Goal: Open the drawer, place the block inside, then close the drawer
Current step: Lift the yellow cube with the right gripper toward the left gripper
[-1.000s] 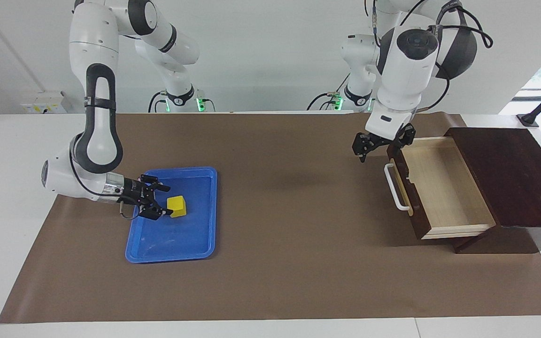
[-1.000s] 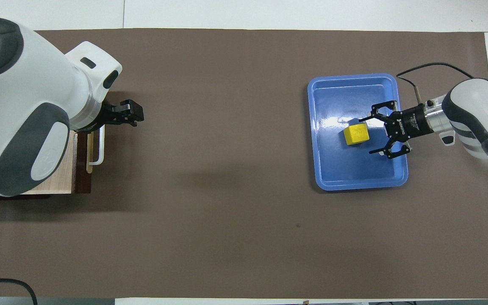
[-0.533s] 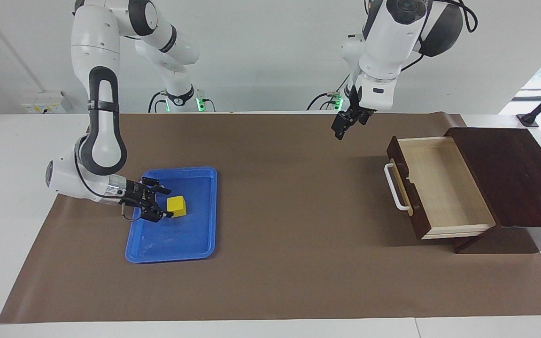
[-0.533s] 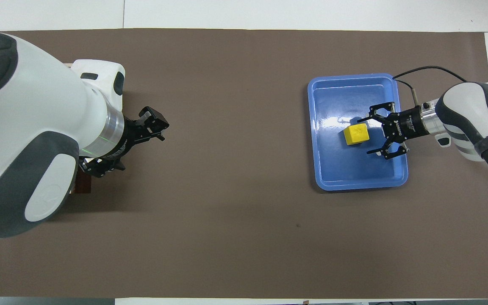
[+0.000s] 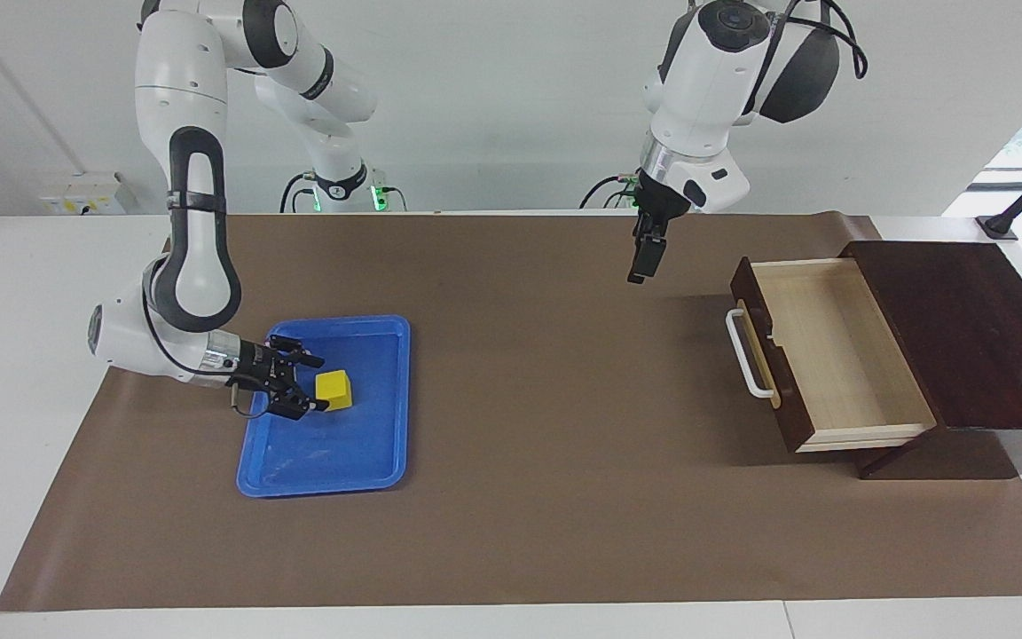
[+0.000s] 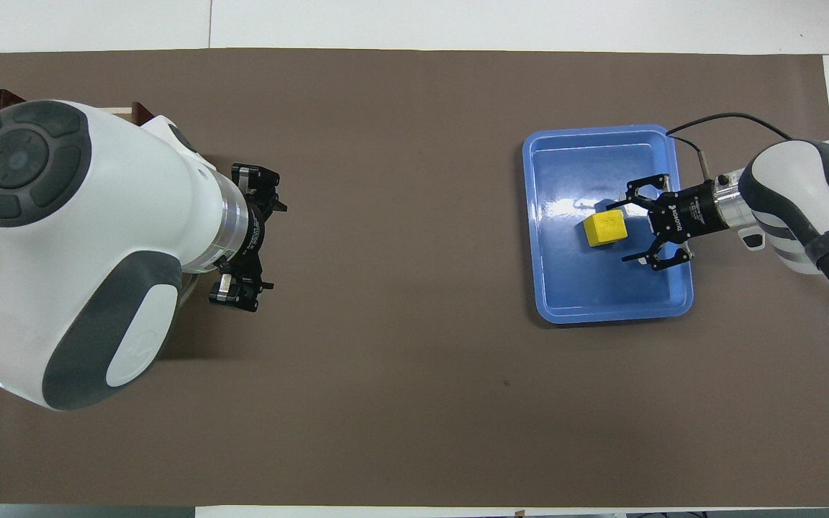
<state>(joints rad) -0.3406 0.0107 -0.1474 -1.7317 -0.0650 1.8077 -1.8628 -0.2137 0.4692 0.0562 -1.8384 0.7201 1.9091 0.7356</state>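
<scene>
The yellow block (image 5: 334, 390) (image 6: 605, 229) lies in the blue tray (image 5: 360, 461) (image 6: 601, 306) toward the right arm's end of the table. My right gripper (image 5: 314, 383) (image 6: 619, 232) is low in the tray, open, with its fingertips on either side of the block's near edge. The dark wooden drawer (image 5: 839, 364) stands pulled out, its pale inside bare and its white handle (image 5: 744, 355) facing the table's middle. My left gripper (image 5: 638, 272) (image 6: 268, 243) hangs open and empty in the air over the bare mat beside the drawer's front. In the overhead view the left arm hides most of the drawer.
The dark box (image 5: 963, 328) that houses the drawer sits at the left arm's end of the table. A brown mat (image 5: 529, 497) covers the table from tray to drawer.
My left gripper rose from the drawer's front and swung toward the table's middle, turning its wrist. The right gripper stayed at the block, and the block did not move.
</scene>
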